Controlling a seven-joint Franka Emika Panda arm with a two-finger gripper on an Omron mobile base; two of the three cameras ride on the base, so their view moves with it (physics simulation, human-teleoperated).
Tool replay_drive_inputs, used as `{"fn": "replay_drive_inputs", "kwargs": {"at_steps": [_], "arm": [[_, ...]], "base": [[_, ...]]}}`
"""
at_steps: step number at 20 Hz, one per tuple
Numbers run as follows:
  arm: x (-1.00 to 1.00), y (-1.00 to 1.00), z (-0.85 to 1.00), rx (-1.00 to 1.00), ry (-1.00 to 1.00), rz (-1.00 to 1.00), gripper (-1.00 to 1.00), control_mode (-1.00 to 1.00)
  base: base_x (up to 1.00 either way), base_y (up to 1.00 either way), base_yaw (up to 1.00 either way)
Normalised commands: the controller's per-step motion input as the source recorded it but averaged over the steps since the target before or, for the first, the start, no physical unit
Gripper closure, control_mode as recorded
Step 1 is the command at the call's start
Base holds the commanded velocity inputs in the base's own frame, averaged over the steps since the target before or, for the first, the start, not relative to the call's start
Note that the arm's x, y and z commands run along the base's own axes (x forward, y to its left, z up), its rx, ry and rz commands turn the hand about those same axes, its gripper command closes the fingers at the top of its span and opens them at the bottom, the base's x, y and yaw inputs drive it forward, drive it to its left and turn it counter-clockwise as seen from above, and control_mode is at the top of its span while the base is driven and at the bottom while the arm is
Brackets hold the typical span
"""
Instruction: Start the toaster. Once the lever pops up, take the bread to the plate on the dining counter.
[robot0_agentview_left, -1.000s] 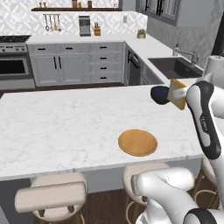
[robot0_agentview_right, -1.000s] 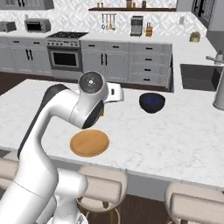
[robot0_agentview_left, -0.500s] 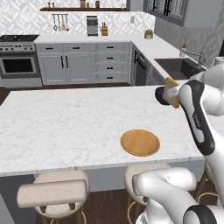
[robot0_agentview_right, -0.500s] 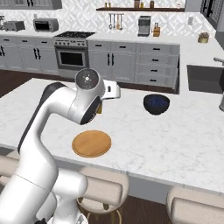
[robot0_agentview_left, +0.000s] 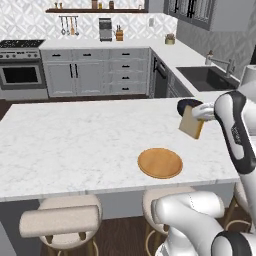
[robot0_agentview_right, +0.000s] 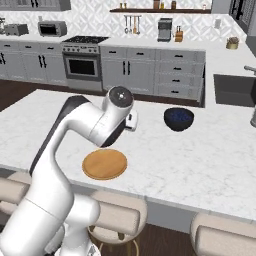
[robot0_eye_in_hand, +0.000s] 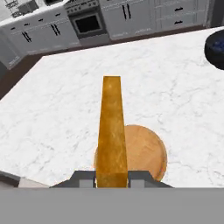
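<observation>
My gripper (robot0_eye_in_hand: 112, 179) is shut on the bread (robot0_eye_in_hand: 112, 131), a tan slice with golden crust that I see edge-on in the hand view. The slice (robot0_agentview_left: 191, 123) hangs tilted above the dining counter (robot0_agentview_left: 75, 145), a little beyond and to the right of the plate (robot0_agentview_left: 160, 163). In the hand view the round wooden plate (robot0_eye_in_hand: 146, 153) lies just under and behind the slice. From the right base view the plate (robot0_agentview_right: 104, 164) lies in front of the arm's wrist, which hides the bread. The toaster (robot0_agentview_right: 16, 29) stands far off on the back counter.
A dark blue bowl (robot0_agentview_left: 185, 105) stands on the marble just behind the bread, also right of the wrist (robot0_agentview_right: 178, 119). Padded stools (robot0_agentview_left: 60, 220) line the counter's near edge. A sink (robot0_agentview_left: 205, 77) lies at the right, and the stove (robot0_agentview_right: 82, 60) at the back wall.
The base view has swung slightly, shifting the background. The gripper has carried the bread lower and leftward, closer to the plate; the plate and the bowl have stayed put.
</observation>
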Motion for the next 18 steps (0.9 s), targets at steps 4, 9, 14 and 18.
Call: {"fn": "replay_drive_inputs", "kwargs": {"at_steps": [4, 9, 14, 18], "arm": [[-0.01, 0.00, -0.26, 0.61, 0.32, 0.03, 1.00, -1.00], [-0.02, 0.07, -0.49, 0.46, 0.29, 0.03, 1.00, -1.00], [0.00, 0.25, -0.75, 0.06, 0.19, 0.00, 1.00, -1.00], [0.11, 0.31, -0.52, 0.00, 0.20, -0.07, 1.00, -1.00]], "base": [[0.00, 0.00, 0.00], [0.00, 0.00, 0.00], [0.00, 0.00, 0.00], [0.00, 0.00, 0.00]]}}
